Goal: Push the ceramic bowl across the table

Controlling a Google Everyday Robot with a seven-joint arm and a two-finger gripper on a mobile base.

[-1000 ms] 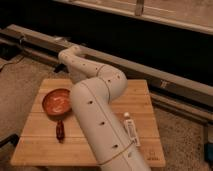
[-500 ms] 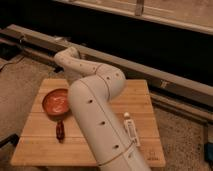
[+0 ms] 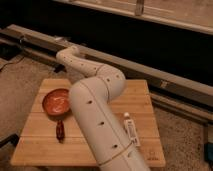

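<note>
Jaws: we cannot tell their state. The gripper (image 3: pixel 64 57) sits at the far end of the arm (image 3: pixel 97 117), over the back part of the table, and we make out no detail there.

The ceramic bowl (image 3: pixel 55 102) rests on the left half of the table, nearer the far edge than the front, close beside the gripper. Its right rim is covered by the arm, which crosses the middle of the plank top from the near edge to the elbow, then bends back and left.

Around it we note a small dark red object (image 3: pixel 60 131) on the planks just in front of the bowl, apart from it, and a white tube-like item (image 3: pixel 131 129) lying right of the arm near the front-right corner. A long metal rail (image 3: pixel 165 82) runs behind the table over a speckled floor (image 3: pixel 17 85).
</note>
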